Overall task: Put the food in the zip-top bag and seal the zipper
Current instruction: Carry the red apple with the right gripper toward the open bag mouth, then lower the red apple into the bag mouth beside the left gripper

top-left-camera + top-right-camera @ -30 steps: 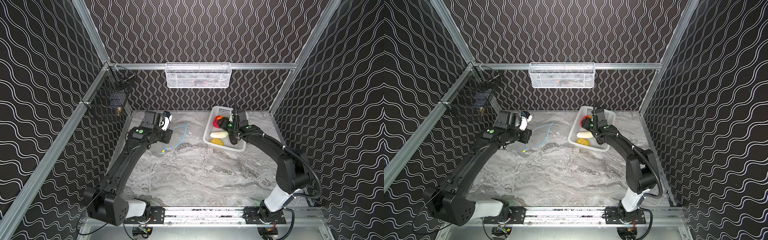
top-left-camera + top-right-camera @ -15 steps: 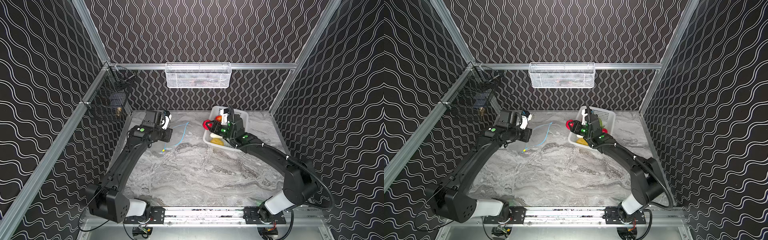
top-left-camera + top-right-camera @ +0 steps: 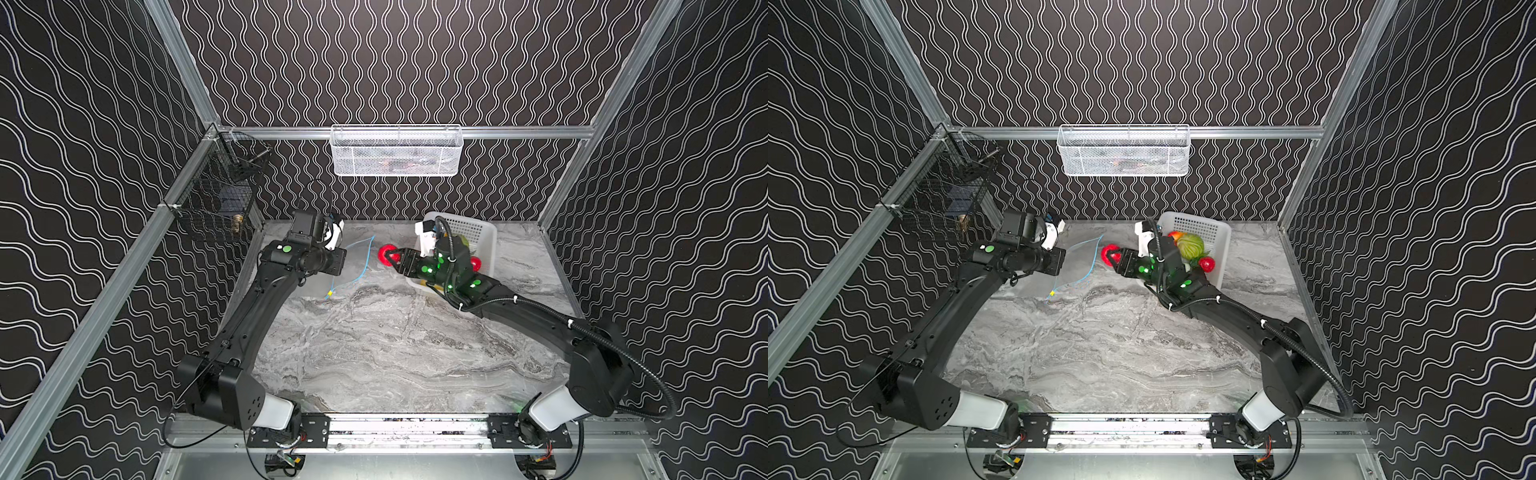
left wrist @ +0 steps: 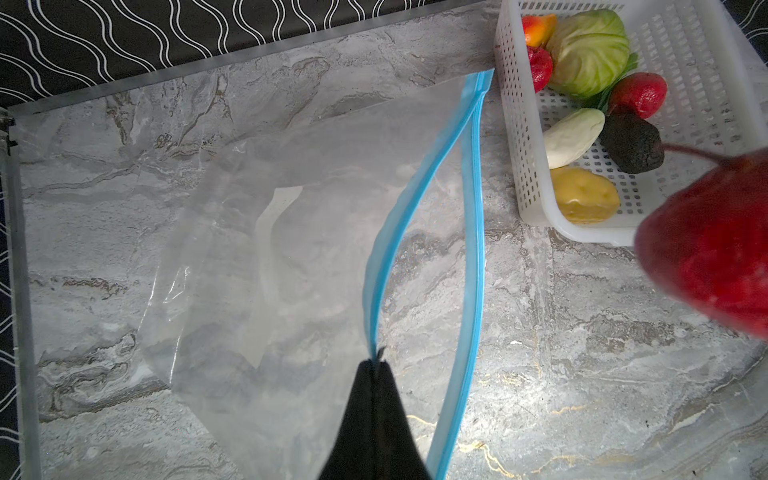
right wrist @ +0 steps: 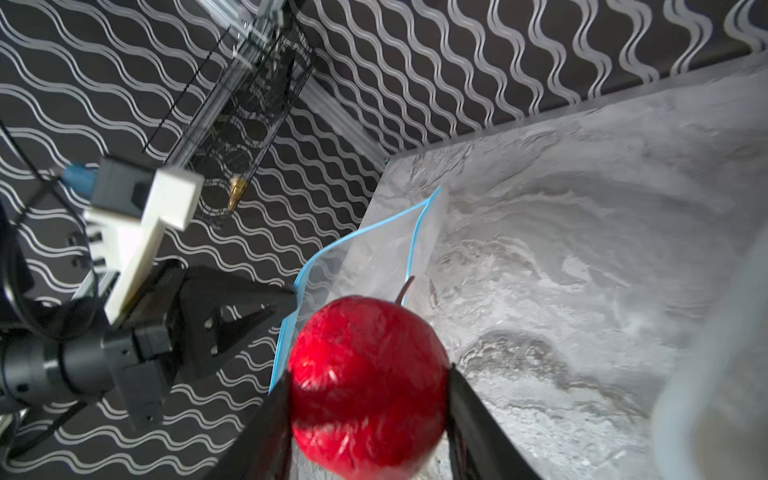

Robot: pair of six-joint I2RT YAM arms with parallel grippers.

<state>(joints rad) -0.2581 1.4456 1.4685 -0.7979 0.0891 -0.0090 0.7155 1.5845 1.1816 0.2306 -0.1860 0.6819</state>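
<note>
Marble (image 3: 395, 353): right jaws brought gripped red fruit (image 3: 385, 253) to bag (image 4: 291, 249); left jaws pinch zipper (image 4: 382, 266).

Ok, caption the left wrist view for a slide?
Left gripper pinches the blue zipper of the open zip-top bag; red fruit nearby, other food in the white basket.

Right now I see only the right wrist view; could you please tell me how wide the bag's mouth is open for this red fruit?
Observer: The left wrist view shows the two blue zipper strips bowed well apart, the left gripper pinching one.
Operator: Is anything inside the bag?
Observer: No, the zip-top bag is empty; marble shows through it.
Operator: What is in the basket?
Observer: In the white basket: green cabbage, two red fruits, an orange-red one, white radish, dark avocado, yellow potato.
</note>
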